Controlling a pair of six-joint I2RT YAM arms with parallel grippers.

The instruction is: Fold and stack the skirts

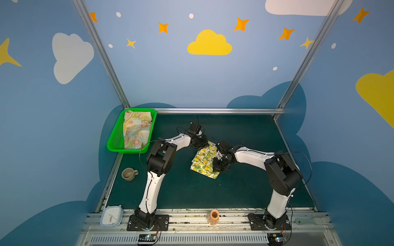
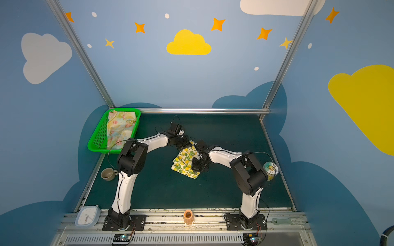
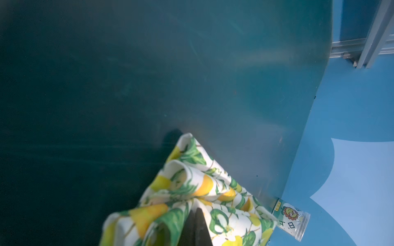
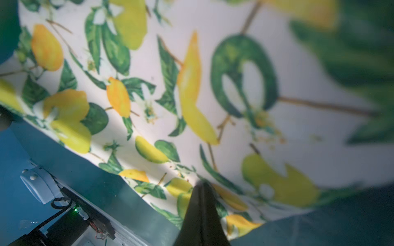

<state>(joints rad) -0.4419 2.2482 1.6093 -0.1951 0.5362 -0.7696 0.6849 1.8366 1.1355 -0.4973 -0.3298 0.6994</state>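
Looking at a dark green tabletop (image 1: 245,132) boxed in by blue cartoon-sky walls (image 1: 191,81). Next size down, spotting a green perforated basket (image 1: 113,138) parked in the far left corner, with the pale yellow skirt (image 1: 136,130) (pink flowers, blue-green blotches) folded flat inside and covering most of the floor of it. Then finding the lemon-print skirt (image 1: 203,161) out near the middle of the tabletop, folded over in loose layers, well apart from the basket. Can confirm both tools clamped tight on that lemon cloth: left tool (image 3: 195,210) pinching a bunched-up far corner, tips pressed together with fabric puckered all round them in the left wrist view; right tool (image 4: 201,188) nipping the right-hand edge, jaws fully together, with lemons and leaves spread right across the right wrist view. Can't tell how much of the cloth sits off the surface, honestly. Smaller stuff, all well clear of the action: pale blue clock (image 1: 111,215) on the front rail (image 1: 234,218) at the left, greyish mug (image 1: 129,174) by the left edge, clear cup (image 2: 270,169) with a sunflower sticker over by the right edge, and a little orange vase (image 1: 214,216) about midway along the same rail.
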